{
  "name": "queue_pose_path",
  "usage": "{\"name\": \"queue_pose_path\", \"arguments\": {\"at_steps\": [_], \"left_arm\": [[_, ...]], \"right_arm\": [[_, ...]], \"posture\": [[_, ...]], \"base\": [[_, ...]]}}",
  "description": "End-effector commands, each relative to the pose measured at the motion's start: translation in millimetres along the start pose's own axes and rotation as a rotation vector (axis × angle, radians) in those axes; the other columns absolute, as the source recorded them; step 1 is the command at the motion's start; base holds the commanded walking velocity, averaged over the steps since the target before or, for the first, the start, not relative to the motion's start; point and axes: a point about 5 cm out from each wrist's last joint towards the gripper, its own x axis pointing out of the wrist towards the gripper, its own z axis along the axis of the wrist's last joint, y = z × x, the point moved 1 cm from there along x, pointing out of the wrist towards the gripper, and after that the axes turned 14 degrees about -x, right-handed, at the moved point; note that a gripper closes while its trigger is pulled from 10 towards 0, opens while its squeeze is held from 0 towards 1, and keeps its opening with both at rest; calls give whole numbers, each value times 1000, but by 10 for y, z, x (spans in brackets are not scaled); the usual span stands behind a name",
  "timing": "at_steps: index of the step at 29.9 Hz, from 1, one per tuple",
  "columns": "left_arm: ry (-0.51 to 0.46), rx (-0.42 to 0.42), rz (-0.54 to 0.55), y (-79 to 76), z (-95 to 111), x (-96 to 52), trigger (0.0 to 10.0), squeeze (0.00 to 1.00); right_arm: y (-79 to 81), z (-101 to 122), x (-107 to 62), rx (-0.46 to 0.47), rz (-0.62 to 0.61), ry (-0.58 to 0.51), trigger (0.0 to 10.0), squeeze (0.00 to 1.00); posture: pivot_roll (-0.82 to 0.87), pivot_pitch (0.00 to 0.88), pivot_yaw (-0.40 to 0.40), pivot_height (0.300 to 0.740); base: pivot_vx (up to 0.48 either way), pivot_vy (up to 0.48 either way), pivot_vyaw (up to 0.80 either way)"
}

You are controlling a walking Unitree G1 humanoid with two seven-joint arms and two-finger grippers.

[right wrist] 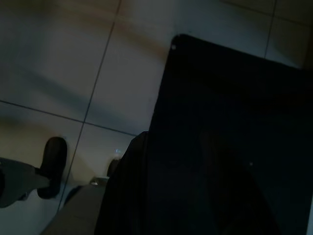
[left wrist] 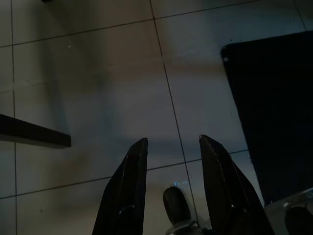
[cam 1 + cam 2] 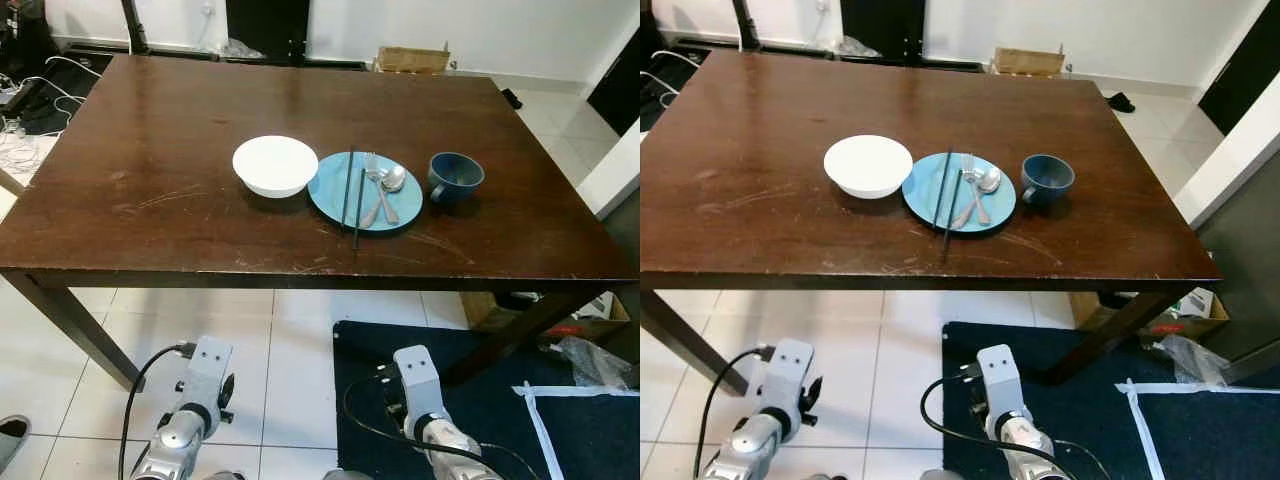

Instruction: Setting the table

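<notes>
Dark brown wood, scratched near the front edge, makes up the surface (image 3: 150,190) that stands on pale floor tiles (image 3: 290,350), with a dark mat (image 3: 480,400) under its right front leg. Toward the middle of the surface sits a row of tableware: a white bowl (image 3: 275,165) on the left, its rim just touching a blue plate (image 3: 330,195), and a dark blue cup (image 3: 456,177) just beside the plate on the right, handle turned toward the plate. On the plate lie two black chopsticks (image 3: 354,200), their near ends sticking out past the plate's front rim, and next to them a fork (image 3: 376,190) and a spoon (image 3: 390,182) that cross each other; where exactly their handles end is hard to make out. At the far wall a cardboard box (image 3: 412,60) is partly hidden behind the surface's back edge, and cables (image 3: 40,95) trail off the left side. Both silver arms hang low in front of the surface, cut off at the bottom. The left gripper (image 2: 171,147) points down at the tiles, its two fingers spread with a gap between them and nothing held. The right gripper (image 1: 171,142) hangs over the mat in deep shade; its fingers are only a dark shape, so I cannot tell whether they are apart or together.
</notes>
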Motion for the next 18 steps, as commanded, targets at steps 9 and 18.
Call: {"name": "queue_pose_path", "arguments": {"at_steps": [9, 18], "left_arm": [[27, -9, 6, -29, -13, 20, 10000, 0], [6, 1, -26, -58, 39, 33, 10000, 0]], "right_arm": [[-16, -120, -36, 14, -10, 44, 10000, 0], [-32, -106, -33, 22, -18, 38, 10000, 0]], "posture": [[12, 24, -14, 740], [15, 26, -9, 740]], "base": [[0, 289, 0], [0, 0, 0]]}}
